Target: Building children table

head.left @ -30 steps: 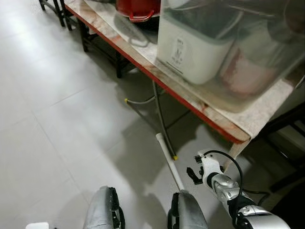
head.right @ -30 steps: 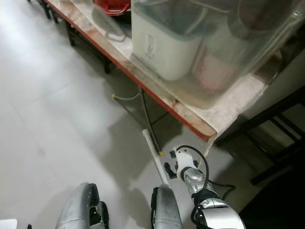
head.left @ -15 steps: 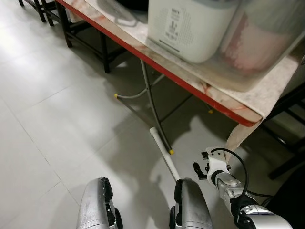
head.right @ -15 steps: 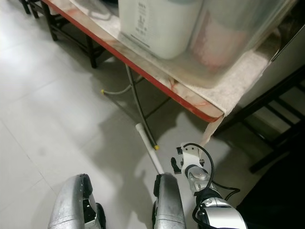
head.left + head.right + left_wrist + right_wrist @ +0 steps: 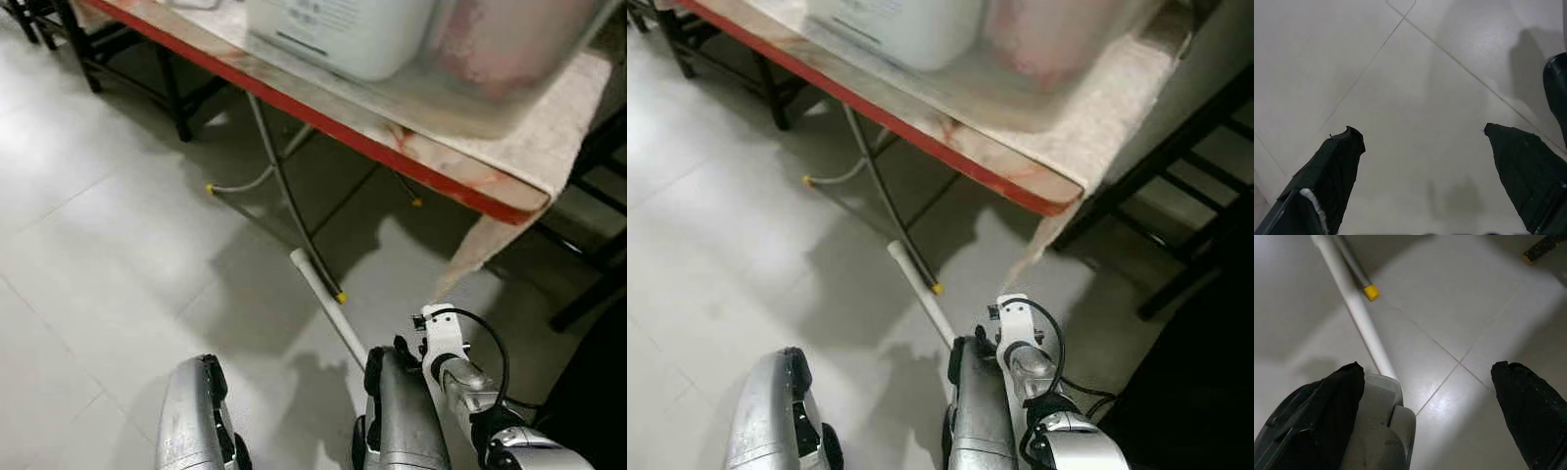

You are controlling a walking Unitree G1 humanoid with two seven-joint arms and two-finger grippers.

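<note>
A white tube [image 5: 323,299] lies on the grey floor tiles, running from under the folding table's edge toward my right knee [image 5: 404,416]. My right gripper [image 5: 1427,369] hangs low beside that knee, open and holding nothing. The white tube [image 5: 1352,313] passes just beyond its fingertips. One black finger [image 5: 1327,406] rests close to the knee's silver shell. My right arm [image 5: 446,352] with its white wrist shows at the lower right. My left gripper [image 5: 1420,131] is open over bare floor tiles.
A folding table with a red edge [image 5: 392,147] stands ahead, carrying a white appliance [image 5: 343,29] and a clear bin. Its thin metal legs end in yellow caps [image 5: 340,297]. A cloth [image 5: 480,255] hangs from the table's corner. Dark chair frames [image 5: 588,294] stand at the right.
The whole view has shifted: the camera has moved toward the table and tipped down. My right gripper now sits closer against the right knee.
</note>
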